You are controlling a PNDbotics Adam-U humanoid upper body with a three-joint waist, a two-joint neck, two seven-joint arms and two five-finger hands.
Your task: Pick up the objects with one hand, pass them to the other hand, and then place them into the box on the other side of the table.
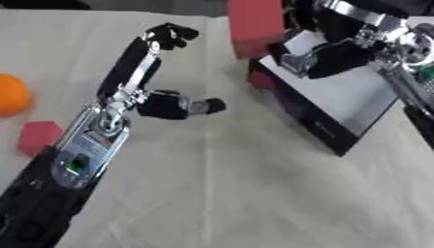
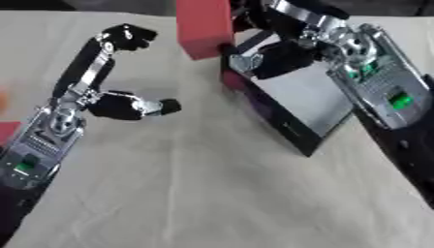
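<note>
My right hand comes in from the upper right and is curled on a tall red block, which hangs over the far left corner of the black box. The box has a pale inside and sits askew at the right of the table. My left hand hovers mid-left over the cloth, open, its fingers stretched toward the far side and its thumb pointing right, with nothing in it. An orange ball and a small red block lie at the left edge.
A cream cloth covers the table. My left forearm crosses the lower left corner and my right forearm lies over the box's right side.
</note>
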